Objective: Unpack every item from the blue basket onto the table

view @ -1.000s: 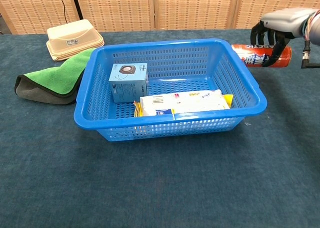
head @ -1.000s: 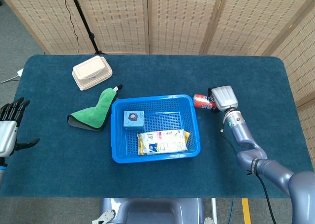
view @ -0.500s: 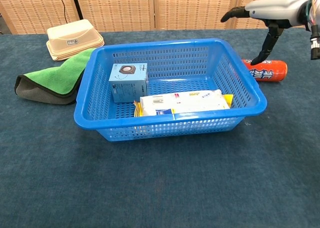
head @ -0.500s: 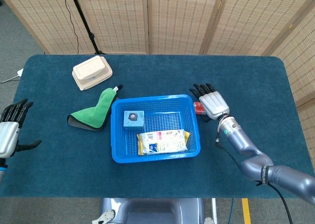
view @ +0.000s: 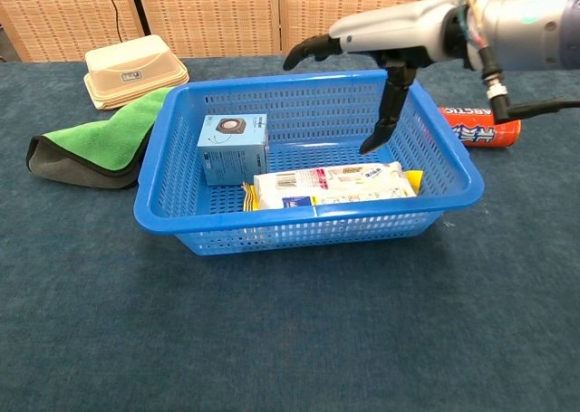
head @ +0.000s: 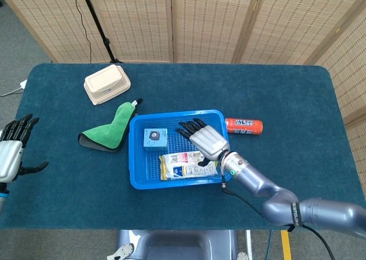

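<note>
Right hand (head: 207,142) is over the blue basket (head: 137,178), palm down, fingers (head: 186,127) spread wide and extended, holding nothing. In the chest view the hand (view: 390,32) sits above the basket interior with the thumb (view: 388,113) pointing down toward the white packet (view: 328,183); thumb tip is just above the packet, contact can't be confirmed.

Two items in the basket: the small blue box (head: 155,139) in the left part, upright near the left wall, and the flat white packet lying along the front wall, yellow edges showing at both ends. Box and packet are close, touching or nearly so at the box's front corner.

Red can (head: 243,125) lies on its side on the table (head: 297,94), just right of the basket, outside it.

Left hand (head: 10,154) is at the far left edge of the table, well away from the basket, fingers apart, holding nothing.

Also on the table: green cloth (head: 108,130) just left of the basket, beige clamshell container (head: 106,84) behind it.
</note>
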Available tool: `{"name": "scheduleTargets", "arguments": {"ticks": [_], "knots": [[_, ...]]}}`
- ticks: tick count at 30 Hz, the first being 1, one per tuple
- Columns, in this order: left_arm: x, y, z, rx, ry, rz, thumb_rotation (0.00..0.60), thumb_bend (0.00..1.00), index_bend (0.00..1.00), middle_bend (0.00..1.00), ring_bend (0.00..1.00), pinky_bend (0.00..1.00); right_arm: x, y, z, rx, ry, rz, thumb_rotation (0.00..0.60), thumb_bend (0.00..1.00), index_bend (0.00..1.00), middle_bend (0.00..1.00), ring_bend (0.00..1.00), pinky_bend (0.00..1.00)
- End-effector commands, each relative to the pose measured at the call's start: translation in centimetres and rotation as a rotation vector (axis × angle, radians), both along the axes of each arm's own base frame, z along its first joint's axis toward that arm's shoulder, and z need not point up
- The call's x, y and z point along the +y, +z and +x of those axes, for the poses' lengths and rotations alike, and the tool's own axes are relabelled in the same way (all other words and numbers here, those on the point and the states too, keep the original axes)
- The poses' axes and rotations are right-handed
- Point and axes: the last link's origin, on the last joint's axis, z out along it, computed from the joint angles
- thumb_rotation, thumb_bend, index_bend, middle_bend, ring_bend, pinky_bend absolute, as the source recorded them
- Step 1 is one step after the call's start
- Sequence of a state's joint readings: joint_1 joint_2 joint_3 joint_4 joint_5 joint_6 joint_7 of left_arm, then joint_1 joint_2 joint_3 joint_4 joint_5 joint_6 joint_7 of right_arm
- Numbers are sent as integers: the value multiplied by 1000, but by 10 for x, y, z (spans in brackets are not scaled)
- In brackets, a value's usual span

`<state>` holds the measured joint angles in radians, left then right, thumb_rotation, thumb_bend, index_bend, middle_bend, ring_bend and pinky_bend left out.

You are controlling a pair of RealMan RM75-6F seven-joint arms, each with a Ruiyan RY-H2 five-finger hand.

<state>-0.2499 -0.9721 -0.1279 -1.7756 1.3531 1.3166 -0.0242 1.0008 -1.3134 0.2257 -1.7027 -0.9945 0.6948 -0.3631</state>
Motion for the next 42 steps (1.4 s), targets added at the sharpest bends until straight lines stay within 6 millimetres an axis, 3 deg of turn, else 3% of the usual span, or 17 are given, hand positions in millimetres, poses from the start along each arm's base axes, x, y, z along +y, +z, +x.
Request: {"name": "scheduleTargets", "arguments": {"ticks": [1,8,24,36,42], "knots": [[0,0,0,-1,1,-1,600,111,0,0,0,0,-6,-25,8,51,3,23,600,0,0,0,0,0],[2,1,-4,-4,11,-7,600,111,0,0,0,0,-12,-38,11,175,-47,82,600,0,0,0,0,0],[5,-1,-5,8,20,-15,600,111,0,0,0,0,7,-41,15,375,-226,174,600,0,0,0,0,0],[3,-1,-4,5,12,-14,600,111,0,0,0,0,13,-49,-9,372,-205,141,600,0,0,0,0,0],[1,-1,-3,3,7,-12,600,112,0,0,0,0,4,-57,-18,370,-180,100,600,0,0,0,0,21]]}}
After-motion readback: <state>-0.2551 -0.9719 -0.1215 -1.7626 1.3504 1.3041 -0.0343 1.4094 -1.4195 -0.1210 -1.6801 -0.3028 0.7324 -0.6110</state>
